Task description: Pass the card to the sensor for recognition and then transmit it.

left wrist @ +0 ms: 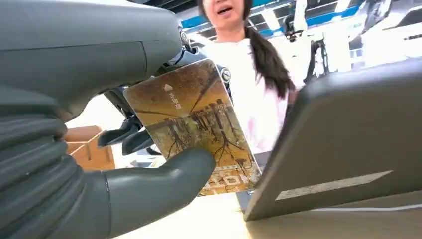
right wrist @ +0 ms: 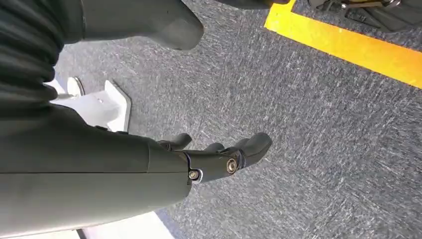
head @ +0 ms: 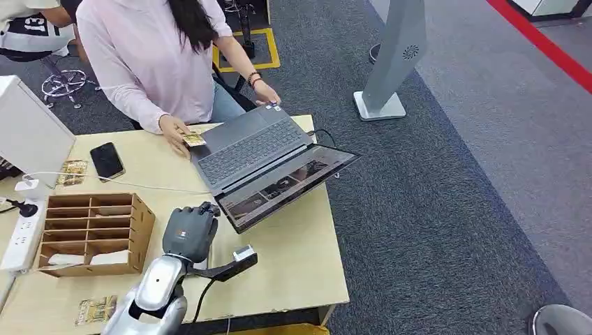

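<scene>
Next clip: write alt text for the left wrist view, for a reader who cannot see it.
The robot's grey left hand holds a brown and gold illustrated card upright between thumb and fingers, beside the grey lid of an open laptop. Behind them is a person in a pale pink top.

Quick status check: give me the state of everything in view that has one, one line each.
left hand: holds the card upright, thumb against its face
card: held, printed side showing, beside the laptop
right hand: holds nothing, fingers apart, over the carpet
laptop: lid open, folded far back
phone: flat on the table, screen dark
wooden organizer: upright, white sheets in its near slots
</scene>
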Motion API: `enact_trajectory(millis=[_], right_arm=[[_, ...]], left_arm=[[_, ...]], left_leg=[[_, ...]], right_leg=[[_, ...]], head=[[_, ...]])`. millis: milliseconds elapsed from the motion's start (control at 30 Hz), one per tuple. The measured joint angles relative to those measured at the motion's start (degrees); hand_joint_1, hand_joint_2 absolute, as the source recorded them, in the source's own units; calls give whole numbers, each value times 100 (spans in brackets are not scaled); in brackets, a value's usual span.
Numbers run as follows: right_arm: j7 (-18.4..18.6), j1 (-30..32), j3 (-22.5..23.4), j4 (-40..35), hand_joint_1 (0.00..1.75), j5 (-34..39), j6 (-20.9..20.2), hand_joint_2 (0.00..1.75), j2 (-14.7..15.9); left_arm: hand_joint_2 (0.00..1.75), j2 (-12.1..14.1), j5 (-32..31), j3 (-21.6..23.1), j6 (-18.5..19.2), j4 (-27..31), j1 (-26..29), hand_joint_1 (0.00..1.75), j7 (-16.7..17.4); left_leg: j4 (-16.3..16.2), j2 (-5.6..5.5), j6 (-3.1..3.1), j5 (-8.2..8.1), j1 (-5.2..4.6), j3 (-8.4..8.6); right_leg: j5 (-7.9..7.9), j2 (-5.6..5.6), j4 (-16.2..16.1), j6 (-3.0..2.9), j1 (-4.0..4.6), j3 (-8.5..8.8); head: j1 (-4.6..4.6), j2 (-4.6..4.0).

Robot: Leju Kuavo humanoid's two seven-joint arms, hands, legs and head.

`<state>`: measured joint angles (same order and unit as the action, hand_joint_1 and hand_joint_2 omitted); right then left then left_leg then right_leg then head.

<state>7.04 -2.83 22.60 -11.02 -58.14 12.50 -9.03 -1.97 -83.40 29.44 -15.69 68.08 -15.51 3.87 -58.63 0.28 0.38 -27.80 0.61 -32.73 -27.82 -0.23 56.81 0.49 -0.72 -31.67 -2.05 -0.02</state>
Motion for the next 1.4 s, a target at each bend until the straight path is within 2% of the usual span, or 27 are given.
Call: enact_trajectory(millis=[400,533,767,867,1000,1200,1400], right_arm=[[-2,3,129,0,0,-40,4,175,0],[0,6,144,0,0,-42,9,175,0],[0,13,197,0,0,-46,9,175,0],[9,18,232,0,0,-33,11,175,0],[57,32,289,0,0,9,31,175,-2],[101,53,422,0,0,2,96,175,-2],[63,54,474,0,0,-92,87,175,-2]], left_arm=[[175,4,-188,18,-179,376,325,175,83],[175,15,-215,18,-405,525,451,175,92],[175,39,-223,18,-453,673,593,175,92],[175,68,-341,18,-753,828,742,175,70],[175,190,-376,15,-1130,1288,1232,175,27],[175,599,-381,-17,-1030,1727,1852,175,466],[175,671,-381,-347,-890,1653,1891,175,538]], left_leg=[[0,0,0,3,1,2],[0,0,0,3,1,1],[0,0,0,3,1,1],[0,2,0,3,1,1],[1,3,-1,-1,1,1],[4,2,-2,-2,3,1],[4,1,-3,2,2,3]], right_leg=[[2,1,2,-2,1,0],[2,1,2,-2,1,0],[2,0,2,-2,1,1],[2,2,3,-2,1,1],[-1,3,2,-1,1,-1],[-8,0,2,-4,1,-2],[-6,-1,3,-4,2,1]], head=[[2,0],[2,0],[2,0],[2,0],[0,0],[2,0],[2,0]])
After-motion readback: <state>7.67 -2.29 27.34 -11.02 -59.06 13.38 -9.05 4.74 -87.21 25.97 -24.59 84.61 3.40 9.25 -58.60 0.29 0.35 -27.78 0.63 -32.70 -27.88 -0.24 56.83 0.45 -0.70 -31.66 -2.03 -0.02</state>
